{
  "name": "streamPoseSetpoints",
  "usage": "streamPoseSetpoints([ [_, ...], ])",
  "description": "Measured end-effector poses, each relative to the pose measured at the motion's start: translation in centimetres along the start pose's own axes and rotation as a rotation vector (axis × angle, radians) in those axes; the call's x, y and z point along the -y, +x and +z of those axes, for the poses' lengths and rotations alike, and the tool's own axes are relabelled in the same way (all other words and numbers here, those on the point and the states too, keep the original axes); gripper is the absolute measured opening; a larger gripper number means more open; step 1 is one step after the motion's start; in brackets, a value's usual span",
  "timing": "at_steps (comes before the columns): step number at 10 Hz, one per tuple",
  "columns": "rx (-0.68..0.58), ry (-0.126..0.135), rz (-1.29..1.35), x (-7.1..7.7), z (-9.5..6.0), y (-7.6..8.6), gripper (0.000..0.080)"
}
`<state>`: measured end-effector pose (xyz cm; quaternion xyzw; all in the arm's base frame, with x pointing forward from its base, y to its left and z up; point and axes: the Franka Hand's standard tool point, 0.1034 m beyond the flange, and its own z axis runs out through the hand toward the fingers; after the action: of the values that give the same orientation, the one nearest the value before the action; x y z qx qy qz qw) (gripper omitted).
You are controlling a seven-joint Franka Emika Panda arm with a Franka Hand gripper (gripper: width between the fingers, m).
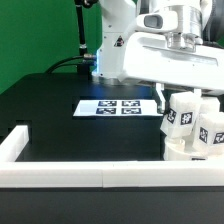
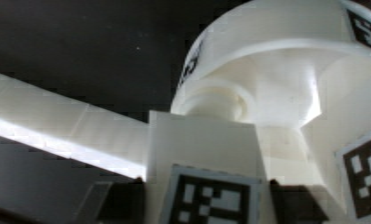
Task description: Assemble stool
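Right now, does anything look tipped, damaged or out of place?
Nothing stands out except one stool leg, tilted in the gripper. The stool legs are clustered by the border rail at the exterior view's right, and the marker board lies flat on the table. The gripper sits over the legs; its jaws are closed on one of them.

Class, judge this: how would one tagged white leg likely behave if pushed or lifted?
The leg looks like moulded plastic, so it is probably stiff and fairly light. Its blocky flat faces suggest it would slide or tip, not roll. The smooth surface may be slippery.
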<state>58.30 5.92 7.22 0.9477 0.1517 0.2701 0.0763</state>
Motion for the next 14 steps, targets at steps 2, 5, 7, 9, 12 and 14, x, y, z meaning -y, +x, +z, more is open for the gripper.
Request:
streamPoseSetpoints([
  [2,0.0,0.0,0.0,0.0,0.0,0.0,0.0327],
  [5,0.004,0.0,0.0,-0.03,0.02,-0.08,0.0419],
  [7,0.004,-0.002,0.002,-0.17,0.03,-0.11,0.062],
  [9,0.006,-0.001,0.002,-0.18,0.05,-0.16,0.0645],
  [12,0.006,-0.001,0.002,-0.17,0.05,-0.17,0.0649],
  [14,0.006,-0.001,0.002,-0.17,0.05,-0.17,0.0649],
])
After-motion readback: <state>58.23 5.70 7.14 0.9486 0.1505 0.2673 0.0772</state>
